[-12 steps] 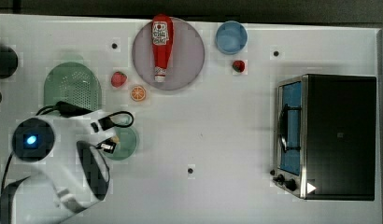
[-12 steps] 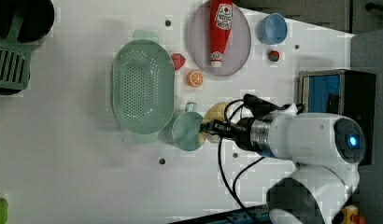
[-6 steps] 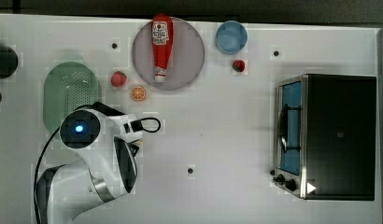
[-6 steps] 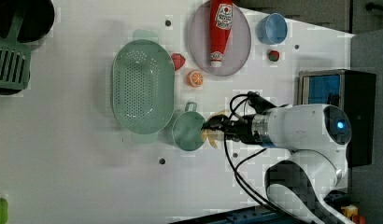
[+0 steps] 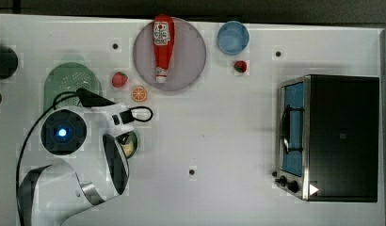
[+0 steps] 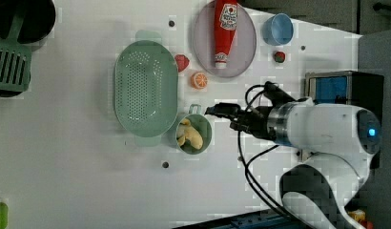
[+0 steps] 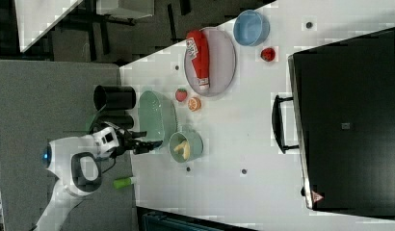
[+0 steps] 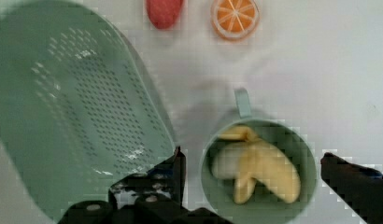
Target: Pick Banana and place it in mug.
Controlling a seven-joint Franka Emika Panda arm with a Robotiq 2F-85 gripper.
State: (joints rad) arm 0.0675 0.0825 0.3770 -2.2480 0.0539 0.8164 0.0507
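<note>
Banana (image 6: 191,137) is seen in the left view lying inside the mug (image 6: 194,134), which stands on the desk (image 6: 79,167) just beside the colander (image 6: 146,88), at about five o'clock from it. The fingers (image 6: 217,110) hang at about one o'clock from the mug, apart from the fruit, with nothing held.

In the top view, the mug (image 5: 133,143) is largely covered by the arm; an orange slice (image 5: 140,93) lies at twelve o'clock from it.

In the right view, the banana (image 7: 182,148) rests within the mug (image 7: 186,144), while the fingers (image 7: 152,144) are at nine o'clock from it, over the colander's (image 7: 157,118) lower rim.

In the wrist view, the fingers (image 8: 252,175) are spread wide and released, one tip on each side of the mug (image 8: 258,175), and the banana (image 8: 255,165) lies between them but below, untouched. It is judged to be light and somewhat soft, possibly smooth; were it to be taken up again, the thick middle would give the surest hold. The placing is judged to be done.
</note>
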